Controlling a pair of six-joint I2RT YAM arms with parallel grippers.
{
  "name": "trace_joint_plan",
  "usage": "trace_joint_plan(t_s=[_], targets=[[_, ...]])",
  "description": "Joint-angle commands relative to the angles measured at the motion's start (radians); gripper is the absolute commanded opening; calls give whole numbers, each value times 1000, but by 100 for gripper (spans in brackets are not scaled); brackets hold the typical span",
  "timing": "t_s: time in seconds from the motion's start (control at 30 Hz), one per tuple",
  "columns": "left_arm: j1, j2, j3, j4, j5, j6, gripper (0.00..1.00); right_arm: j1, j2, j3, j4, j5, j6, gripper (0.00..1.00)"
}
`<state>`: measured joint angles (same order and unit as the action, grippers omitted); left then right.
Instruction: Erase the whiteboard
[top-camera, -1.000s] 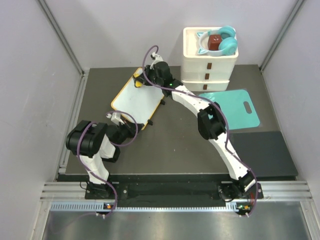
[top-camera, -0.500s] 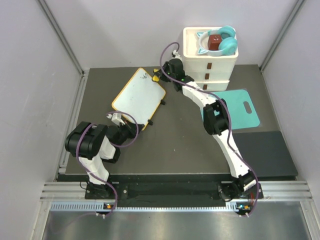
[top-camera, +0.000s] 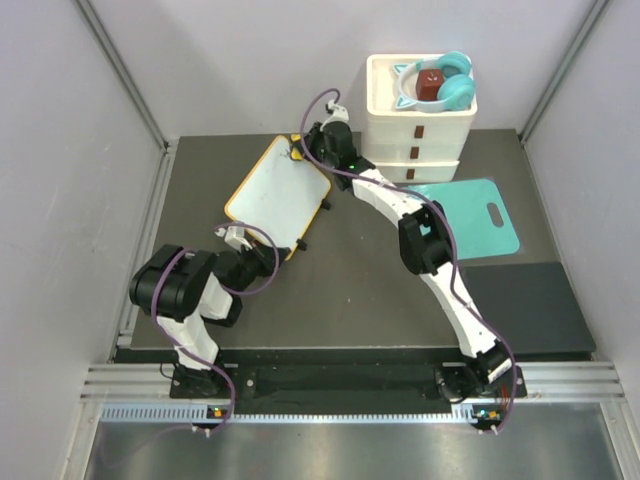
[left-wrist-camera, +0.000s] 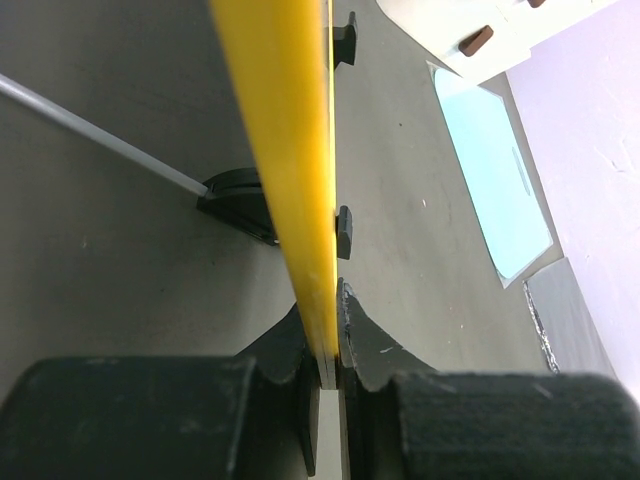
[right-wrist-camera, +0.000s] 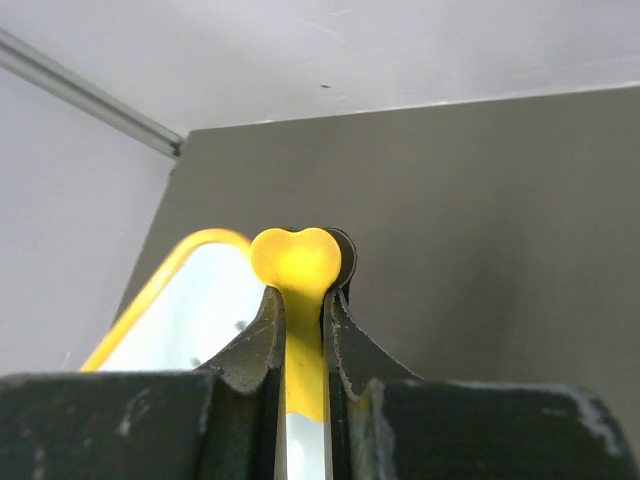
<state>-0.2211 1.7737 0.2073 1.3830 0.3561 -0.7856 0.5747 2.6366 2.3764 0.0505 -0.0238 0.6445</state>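
Left claw (left-wrist-camera: 322, 318) clenched on yellow frame of whiteboard (top-camera: 276, 195) at near edge; board runs straight ahead from fingertips, black foot (left-wrist-camera: 343, 230) just right of them. Right claw (right-wrist-camera: 300, 300) clamped on yellow heart-shaped piece (right-wrist-camera: 297, 258); board's far corner just left of tips. Black marks (right-wrist-camera: 240, 325) there, too small to read.

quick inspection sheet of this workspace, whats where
surface: dark grey table
job's things: whiteboard mostly blank, faint black marks near its far corner
clutter: white drawer unit with teal headphones on top; teal cutting board
grippers: left gripper jaws shut on the whiteboard frame; right gripper jaws shut on a yellow heart-shaped piece by the far corner
cables: purple cables along both arms
surroundings: pale walls, metal rail at near edge
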Motion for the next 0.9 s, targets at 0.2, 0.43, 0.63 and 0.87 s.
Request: trace_joint_plan(t_s=[0.2, 0.43, 0.63, 0.87], targets=[[-64, -16, -6, -137, 92, 146, 0, 90, -18, -11, 187, -8, 12, 0], [-64, -23, -11, -147, 86, 144, 0, 62, 29, -9, 210, 90, 130, 0], [-64, -25, -13, -145, 84, 144, 0, -2, 48, -49, 198, 44, 247, 0], [-64, -26, -17, -141, 86, 146, 0, -27, 37, -94, 203, 50, 236, 0]])
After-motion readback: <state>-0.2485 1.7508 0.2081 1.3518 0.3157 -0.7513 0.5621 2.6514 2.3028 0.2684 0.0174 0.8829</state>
